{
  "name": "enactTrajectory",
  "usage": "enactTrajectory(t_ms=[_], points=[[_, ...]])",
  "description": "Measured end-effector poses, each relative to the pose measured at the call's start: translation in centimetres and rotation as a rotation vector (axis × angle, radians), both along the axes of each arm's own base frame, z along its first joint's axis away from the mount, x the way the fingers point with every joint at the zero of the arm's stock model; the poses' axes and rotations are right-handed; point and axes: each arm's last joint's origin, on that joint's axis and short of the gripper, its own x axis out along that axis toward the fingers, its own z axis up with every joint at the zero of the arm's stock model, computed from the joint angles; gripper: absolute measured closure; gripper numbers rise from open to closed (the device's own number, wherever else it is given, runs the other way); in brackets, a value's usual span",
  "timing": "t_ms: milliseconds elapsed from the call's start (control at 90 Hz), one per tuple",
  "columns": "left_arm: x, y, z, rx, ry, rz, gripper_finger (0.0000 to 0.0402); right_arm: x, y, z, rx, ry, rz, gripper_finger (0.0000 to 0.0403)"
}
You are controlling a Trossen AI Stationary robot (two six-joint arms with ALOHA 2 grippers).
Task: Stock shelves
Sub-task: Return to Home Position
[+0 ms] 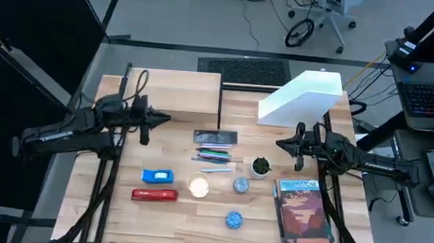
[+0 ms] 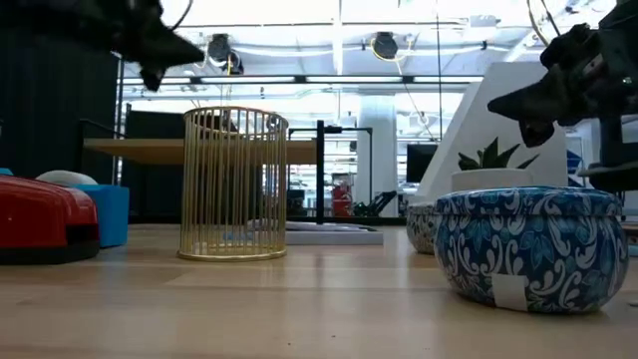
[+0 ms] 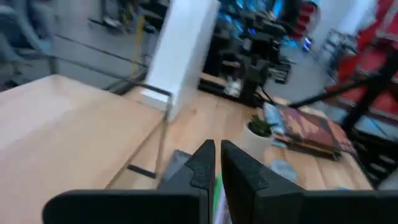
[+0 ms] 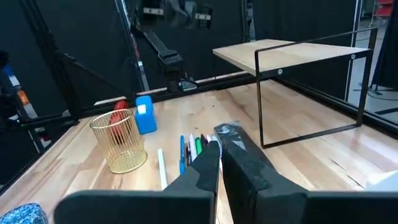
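Note:
The shelves are a low light-wood plank shelf [image 1: 175, 88] on thin black legs at the far left and a white file holder [image 1: 303, 101] lying tilted at the far right. My left gripper [image 1: 163, 120] hovers shut in front of the plank shelf, pointing toward the table's right. My right gripper [image 1: 280, 144] hovers shut in front of the file holder, pointing toward the table's left. Between them on the table lie coloured pens [image 1: 214, 156], a dark packet [image 1: 216, 137] and a small potted plant [image 1: 260, 167]. Neither gripper holds anything.
Nearer the front are a blue tape dispenser [image 1: 158, 176], a red stapler [image 1: 154, 195], a gold wire cup [image 1: 199, 185], two blue patterned tins [image 1: 233, 219] and a Yellowstone book [image 1: 302, 215]. A dark mat lies behind the table.

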Motion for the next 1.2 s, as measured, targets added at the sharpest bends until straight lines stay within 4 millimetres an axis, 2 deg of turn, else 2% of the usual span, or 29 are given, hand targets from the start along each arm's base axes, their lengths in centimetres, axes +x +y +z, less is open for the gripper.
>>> enactTrajectory(t_ms=[167,356,567,867,1200], points=[[-0.5,-0.6,-2.6,0.044,-0.095,0.019,0.0391,0.0,0.0,0.0,0.0,0.001,0.0,0.0401],[-0.7,-1.0,-5.9,0.048,-0.114,0.002,0.0391,0.0,0.0,0.0,0.0,0.0,0.0,0.0401],[-1.2,-1.7,-8.3,0.031,-0.15,-0.04,0.0391,0.0,0.0,0.0,0.0,0.0,-0.001,0.0401],[-1.8,-2.2,-8.9,0.099,-0.106,-0.063,0.0391,0.0,0.0,0.0,0.0,0.0,-0.001,0.0401],[-2.9,-2.3,-8.1,0.237,-0.18,0.004,0.0391,0.0,0.0,0.0,0.0,-0.002,0.0,0.0401]])
